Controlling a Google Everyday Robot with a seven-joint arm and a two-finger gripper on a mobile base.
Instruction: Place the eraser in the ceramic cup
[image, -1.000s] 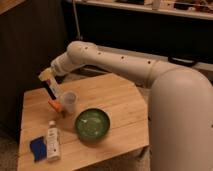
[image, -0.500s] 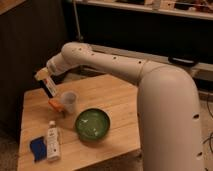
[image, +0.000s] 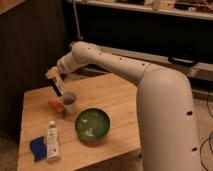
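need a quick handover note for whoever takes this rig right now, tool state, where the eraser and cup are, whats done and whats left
Tool: shut, up and to the left of the small pale ceramic cup. A black-and-white block is in its grip.
Cup: upright on the wooden table, left of the round green bowl.
Eraser: the block in the grip may be it; I cannot tell for sure.
Also there: white tube-like bottle and blue flat piece at the front left corner.
Done: tool brought to the cup.
Left: confirm the eraser, grasp it, drop it in the cup.
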